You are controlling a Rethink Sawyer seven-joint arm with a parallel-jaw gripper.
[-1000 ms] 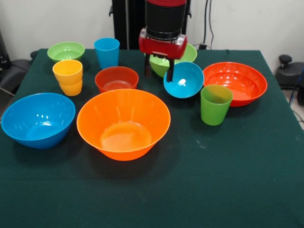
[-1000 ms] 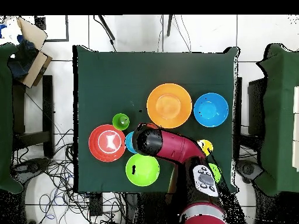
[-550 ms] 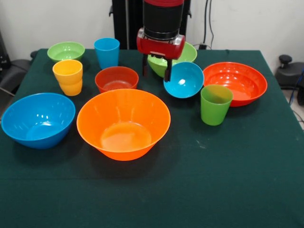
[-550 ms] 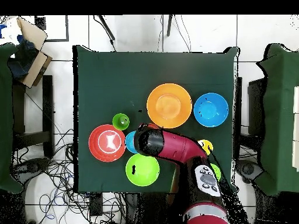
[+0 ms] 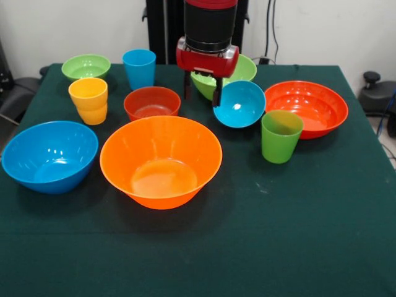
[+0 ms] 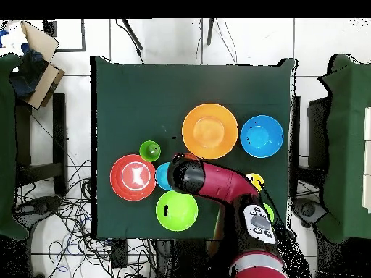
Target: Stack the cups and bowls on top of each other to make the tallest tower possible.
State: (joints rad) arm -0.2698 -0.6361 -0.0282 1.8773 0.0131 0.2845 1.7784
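My gripper [image 5: 202, 93] hangs open at the back middle of the table, fingers wide apart. Its right finger [image 5: 218, 96] stands at the left rim of a small blue bowl [image 5: 241, 105], which lies tilted toward the camera; I cannot tell if they touch. A green bowl [image 5: 241, 71] sits just behind. A small red-orange bowl [image 5: 152, 103], a large orange bowl [image 5: 161, 161] and a large blue bowl [image 5: 49, 154] lie to the left and front. A wide red bowl [image 5: 306, 107] and a green cup [image 5: 281, 136] are on the right. In the overhead view the arm [image 6: 210, 181] covers the gripper.
Stacked yellow-orange cups [image 5: 88, 100], a blue cup [image 5: 139, 68] and a small green bowl [image 5: 86, 66] stand at the back left. The dark green tablecloth [image 5: 297, 235] stretches toward the front edge. A cardboard box [image 6: 36, 61] sits off the table.
The gripper has drifted a little left, away from the inside of the small blue bowl. The bowl stays tilted where it was.
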